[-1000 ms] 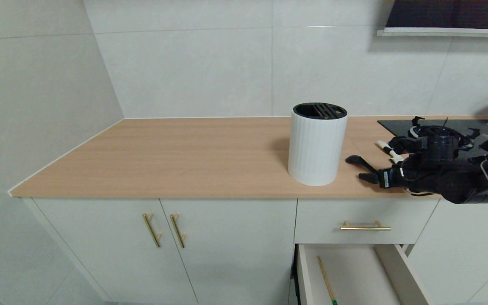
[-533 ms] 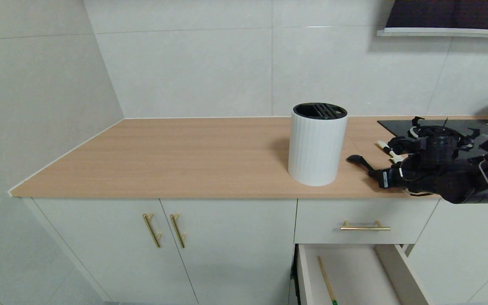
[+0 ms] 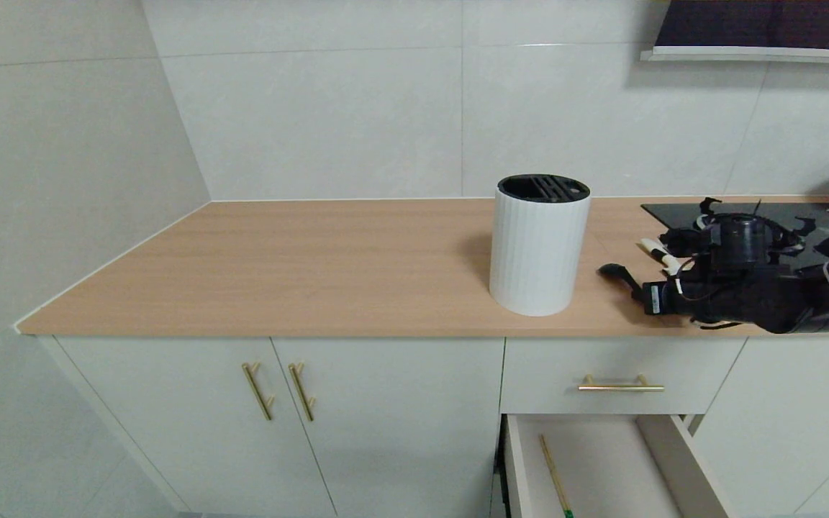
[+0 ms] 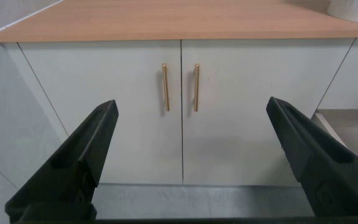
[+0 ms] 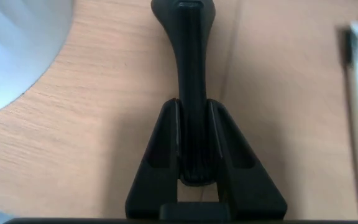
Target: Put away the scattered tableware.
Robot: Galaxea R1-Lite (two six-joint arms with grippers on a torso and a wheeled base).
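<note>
A black utensil (image 3: pixel 609 272) lies low over the wooden counter (image 3: pixel 328 266), just right of the white ribbed holder (image 3: pixel 538 248) with its black slotted top. My right gripper (image 3: pixel 636 288) is shut on the utensil's handle. In the right wrist view both fingers (image 5: pixel 166 134) press the black utensil (image 5: pixel 188 37), whose rounded end points away toward the holder (image 5: pixel 17 50). A white-handled utensil (image 3: pixel 655 252) lies on the counter behind the gripper. My left gripper (image 4: pixel 191 155) hangs open above counter height, facing the cabinet doors (image 4: pixel 179 106).
The lower drawer (image 3: pixel 601 467) under the counter's right part is pulled open, with a chopstick (image 3: pixel 555 482) inside. A black cooktop (image 3: pixel 745 212) with burner grates sits at the counter's right end. The tiled wall closes off the back and left.
The right gripper's fingers have closed on the black utensil's handle, and the arm has drawn slightly right and up with it. The holder and drawer are unchanged.
</note>
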